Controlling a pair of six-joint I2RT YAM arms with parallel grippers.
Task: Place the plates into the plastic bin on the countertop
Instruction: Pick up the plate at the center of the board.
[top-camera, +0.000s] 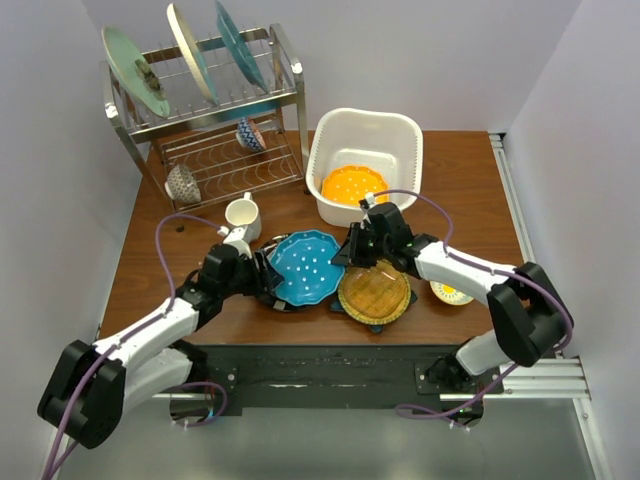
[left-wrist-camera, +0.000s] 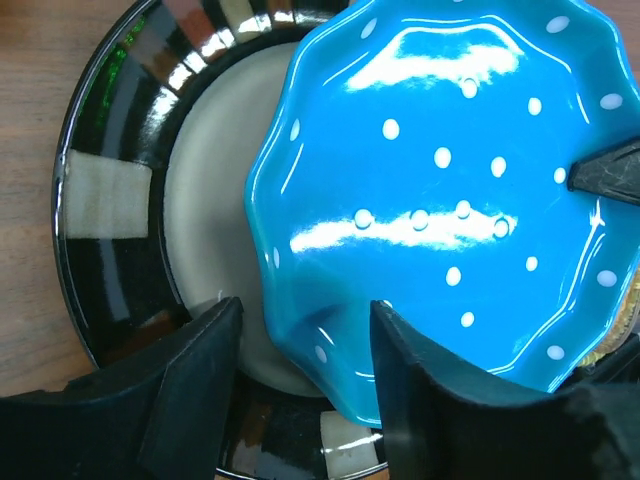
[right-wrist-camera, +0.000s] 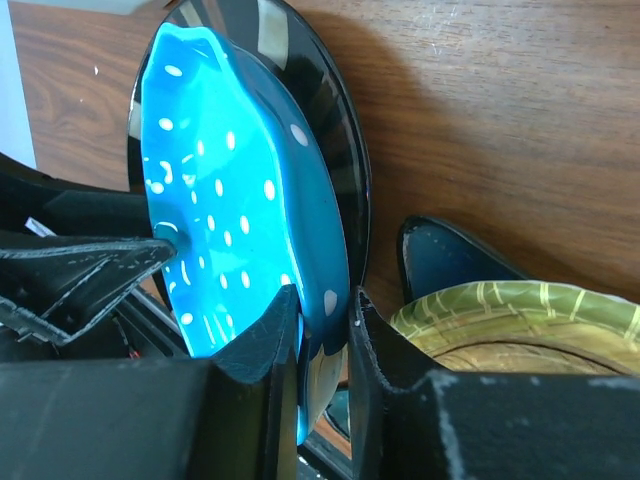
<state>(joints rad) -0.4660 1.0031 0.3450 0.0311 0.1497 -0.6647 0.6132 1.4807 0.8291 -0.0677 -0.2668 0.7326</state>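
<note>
The blue dotted plate (top-camera: 305, 262) (left-wrist-camera: 450, 180) (right-wrist-camera: 210, 200) is held tilted above the black-rimmed cream plate (left-wrist-camera: 110, 240) (right-wrist-camera: 330, 120) at the table's front centre. My right gripper (top-camera: 345, 255) (right-wrist-camera: 325, 310) is shut on the blue plate's right rim. My left gripper (top-camera: 272, 280) (left-wrist-camera: 305, 330) stands open astride its left rim, with a gap beside one finger. An amber plate (top-camera: 375, 290) (right-wrist-camera: 520, 310) rests on a dark blue plate (right-wrist-camera: 450, 260) just right of them. The white plastic bin (top-camera: 325, 135) behind holds an orange dotted plate (top-camera: 352, 185).
A steel wire dish rack (top-camera: 210, 110) at the back left carries three upright plates and two bowls. A white mug (top-camera: 243, 213) stands in front of it, close to my left arm. A small yellow-centred bowl (top-camera: 452, 292) sits under my right forearm.
</note>
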